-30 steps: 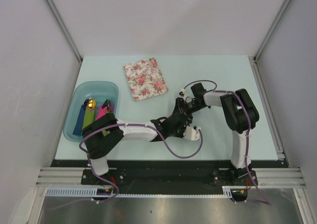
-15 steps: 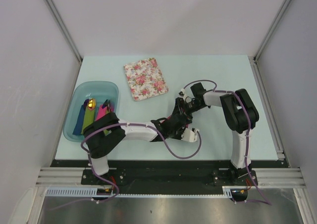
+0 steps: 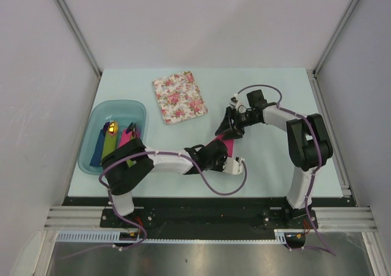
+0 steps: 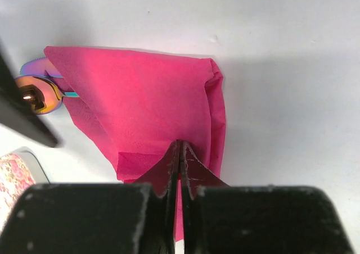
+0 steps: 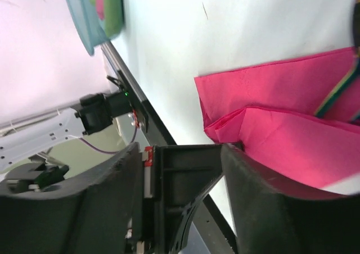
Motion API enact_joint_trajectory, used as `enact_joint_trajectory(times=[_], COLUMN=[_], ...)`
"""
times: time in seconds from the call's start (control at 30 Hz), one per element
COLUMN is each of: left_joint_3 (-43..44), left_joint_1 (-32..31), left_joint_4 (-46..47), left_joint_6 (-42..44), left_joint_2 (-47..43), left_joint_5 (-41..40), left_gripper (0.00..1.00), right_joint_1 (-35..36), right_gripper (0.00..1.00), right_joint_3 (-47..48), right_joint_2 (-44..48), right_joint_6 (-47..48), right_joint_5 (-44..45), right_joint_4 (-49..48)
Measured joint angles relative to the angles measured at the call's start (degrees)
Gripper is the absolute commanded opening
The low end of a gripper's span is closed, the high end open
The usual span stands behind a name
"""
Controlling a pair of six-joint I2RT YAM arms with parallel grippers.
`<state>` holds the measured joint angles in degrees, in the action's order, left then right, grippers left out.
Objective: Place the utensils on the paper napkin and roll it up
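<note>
The magenta paper napkin lies folded over on the table between my two grippers; it also shows in the left wrist view and the right wrist view. The spoon's red-orange bowl sticks out from under its left corner, with a purple-blue utensil tip beside it. A striped handle lies in the fold. My left gripper is shut on the napkin's near edge. My right gripper is open just beyond the napkin, its right finger tip at the fold.
A white floral mat lies at the back middle and shows in the left wrist view. A blue plastic bin at the left holds rolled green, blue and pink napkins. White walls close in both sides.
My right arm has drawn back and to the right, away from the napkin, and more of the pink napkin now shows. My left gripper has shifted slightly left, still pinching the napkin.
</note>
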<state>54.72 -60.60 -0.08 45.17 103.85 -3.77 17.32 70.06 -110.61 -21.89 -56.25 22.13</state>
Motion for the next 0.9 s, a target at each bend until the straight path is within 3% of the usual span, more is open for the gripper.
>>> enact_joint_trajectory(times=[0.2,0.47,0.73,0.9], left_joint_3=[-0.09,-0.2,-0.42,-1.86], left_joint_1=[0.39,0.87,1.25,3.06], left_joint_4=[0.07,0.13,0.37,0.0], left_joint_6=[-0.07,-0.07,-0.09,-2.54], left_joint_2=[-0.13,-0.28,-0.48,-2.73], left_joint_5=[1.01,1.92,2.73,5.88], left_gripper=[0.03,0.04,0.05,0.15], right_joint_1=[-2.1,0.31,1.53,2.21], right_gripper=[0.44,0.17,0.12,0.12], right_joint_3=[0.04,0.04,0.04,0.04], right_joint_2=[1.4,-0.48,-6.16,-7.06], right_joint_6=[1.01,2.01,2.56,2.67], right_joint_5=[1.86,5.09,9.6,11.43], right_joint_4=[1.05,1.2,1.09,1.07])
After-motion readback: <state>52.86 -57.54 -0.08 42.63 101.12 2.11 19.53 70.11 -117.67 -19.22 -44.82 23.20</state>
